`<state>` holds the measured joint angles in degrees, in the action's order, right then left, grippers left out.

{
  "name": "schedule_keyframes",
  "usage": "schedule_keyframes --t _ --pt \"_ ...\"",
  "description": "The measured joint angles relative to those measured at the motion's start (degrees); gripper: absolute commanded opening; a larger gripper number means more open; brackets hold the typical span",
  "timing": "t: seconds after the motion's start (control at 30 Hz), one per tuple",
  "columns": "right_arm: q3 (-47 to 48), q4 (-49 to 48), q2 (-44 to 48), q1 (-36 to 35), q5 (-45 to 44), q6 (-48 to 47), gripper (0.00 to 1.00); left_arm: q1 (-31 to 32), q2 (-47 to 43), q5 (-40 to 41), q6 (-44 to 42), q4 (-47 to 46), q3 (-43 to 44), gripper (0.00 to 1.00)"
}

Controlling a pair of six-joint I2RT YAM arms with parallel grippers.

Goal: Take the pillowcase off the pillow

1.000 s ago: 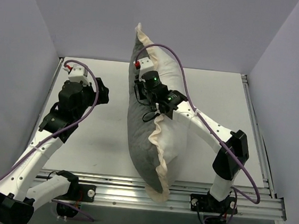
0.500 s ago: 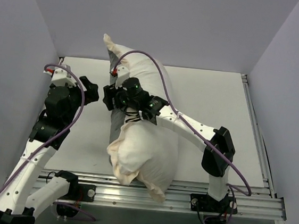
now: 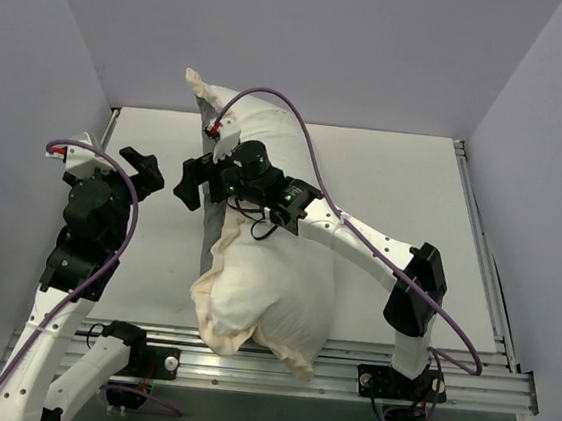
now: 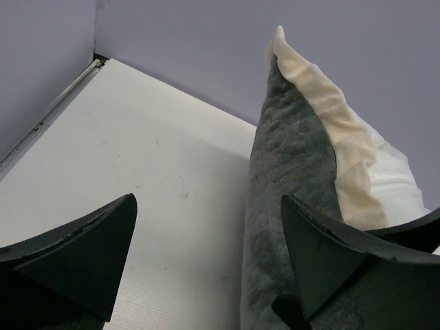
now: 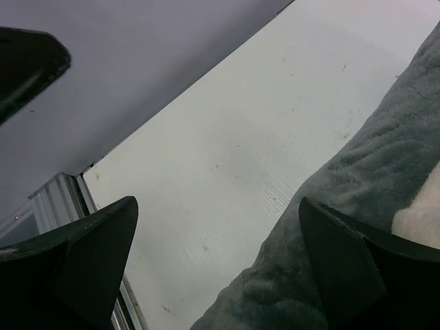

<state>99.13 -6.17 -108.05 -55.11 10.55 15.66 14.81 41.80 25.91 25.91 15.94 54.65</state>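
Note:
The pillowcase (image 3: 273,290) lies slumped on the table, cream face up, its frill bunched at the near end and a dark grey strip along its left side. The pillow is inside it; I cannot pick out its bare surface. My right gripper (image 3: 191,183) hangs open at the cover's far left edge, holding nothing. In the right wrist view, grey fuzzy fabric (image 5: 371,206) lies by the right finger, and bare table shows between the open right gripper (image 5: 218,203). My left gripper (image 3: 147,174) is open just left of it. The left wrist view shows the left gripper (image 4: 207,201) open beside the grey face (image 4: 289,158) and frill (image 4: 344,144).
The white table (image 3: 402,203) is walled on three sides, with purple-grey walls close to the left arm. Metal rails run along the near edge (image 3: 344,373) and the left edge (image 5: 62,199). A purple cable (image 3: 308,143) arcs over the pillowcase.
My right gripper has opened and let go of the pillowcase, which fell from standing to lying. The right gripper moved left. The left arm drew back toward the left wall.

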Motion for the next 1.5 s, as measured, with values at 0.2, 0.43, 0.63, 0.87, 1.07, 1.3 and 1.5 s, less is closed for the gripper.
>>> schedule_keyframes --t 0.2,0.43,0.63,0.87,1.07,1.3,1.5 --pt "0.1 0.4 4.0 0.1 0.0 0.2 1.0 -0.5 0.5 0.1 0.0 0.0 -0.5 0.94" --pt "-0.1 -0.6 11.3 0.4 -0.9 0.8 1.0 -1.2 0.6 0.1 0.0 0.0 -0.5 0.94" --pt "-6.3 -1.8 19.8 1.1 -8.8 0.3 1.0 -1.6 0.8 -0.1 0.0 0.0 -0.5 0.94" --pt "-20.1 -0.6 26.4 9.5 -13.4 2.9 1.0 -1.8 4.3 -2.7 0.0 0.1 -0.4 0.94" --pt "-35.0 1.4 28.2 11.3 -11.0 5.8 1.0 -1.8 12.5 -7.1 0.0 2.7 2.4 0.94" --pt "-47.8 -0.1 33.4 1.9 -10.1 11.9 1.0 -1.8 16.3 -13.5 1.8 9.2 1.5 0.94" --pt "-54.9 -5.7 37.2 -1.5 -10.2 16.3 0.46 -2.1 15.5 -21.2 5.5 9.9 -4.0 0.94"
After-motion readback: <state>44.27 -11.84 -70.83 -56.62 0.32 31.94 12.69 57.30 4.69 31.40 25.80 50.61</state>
